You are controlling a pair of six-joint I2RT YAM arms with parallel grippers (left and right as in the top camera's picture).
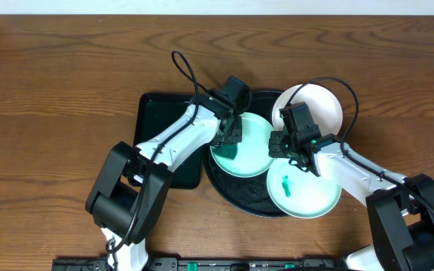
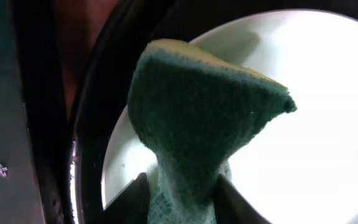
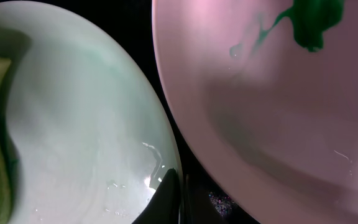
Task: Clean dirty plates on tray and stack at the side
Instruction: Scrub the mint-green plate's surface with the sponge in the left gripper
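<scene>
On the round black tray (image 1: 236, 197) lie two mint plates. My left gripper (image 1: 228, 140) holds a green sponge (image 2: 197, 112) against the left plate (image 1: 251, 147), its fingers (image 2: 143, 190) shut on the sponge's lower end. My right gripper (image 1: 283, 147) is shut on that plate's right rim (image 3: 166, 163), one finger over it and one outside it. The other mint plate (image 1: 307, 192) at the front right has a green smear (image 3: 312, 25) left of its centre. A white plate (image 1: 315, 105) overlaps the tray's back right rim.
A smaller black rectangular tray (image 1: 160, 124) lies left of the round tray, partly under my left arm. Bare wooden table (image 1: 51, 113) spreads on both sides. Cables arch over both wrists.
</scene>
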